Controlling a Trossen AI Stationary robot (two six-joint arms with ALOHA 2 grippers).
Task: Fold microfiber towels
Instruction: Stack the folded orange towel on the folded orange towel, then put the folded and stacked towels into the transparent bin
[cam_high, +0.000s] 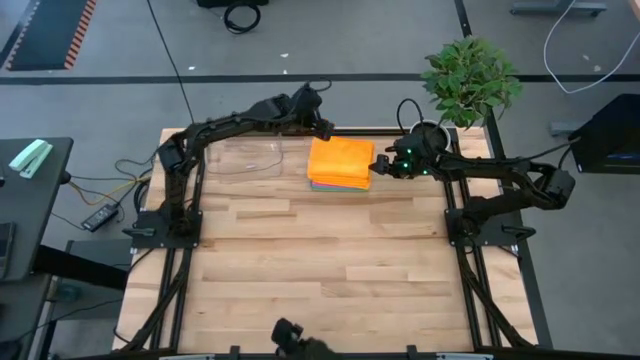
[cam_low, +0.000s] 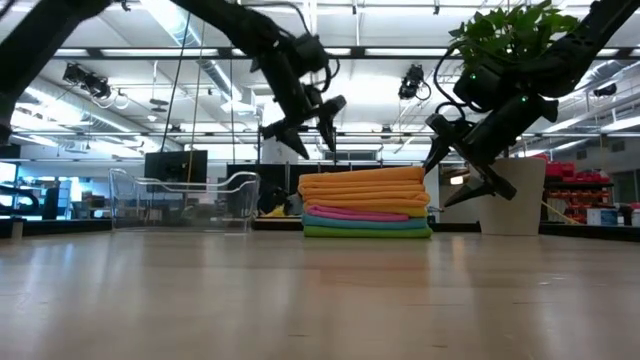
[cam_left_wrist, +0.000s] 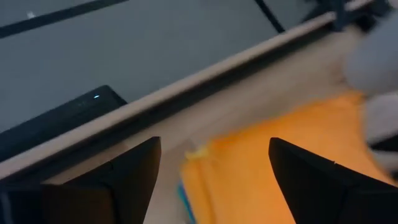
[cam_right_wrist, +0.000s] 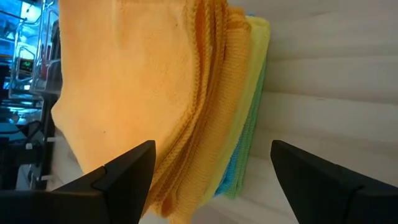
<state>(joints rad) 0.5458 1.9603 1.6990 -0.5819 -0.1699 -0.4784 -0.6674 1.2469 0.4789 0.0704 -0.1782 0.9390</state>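
Note:
A stack of folded microfiber towels (cam_high: 340, 163) lies flat on the wooden table near its far edge. Orange ones are on top, with yellow, pink, blue and green ones beneath (cam_low: 365, 205). My left gripper (cam_low: 305, 122) hangs open in the air above the stack's far left corner (cam_left_wrist: 214, 146). My right gripper (cam_low: 458, 170) stands open just off the stack's right side, pointing at its layered edge (cam_right_wrist: 211, 149). Neither gripper holds anything.
A clear plastic tray (cam_high: 245, 158) stands on the table to the left of the stack. A potted plant (cam_high: 470, 80) stands at the far right corner, behind my right arm. The bare wooden tabletop (cam_high: 320, 260) stretches toward the near edge.

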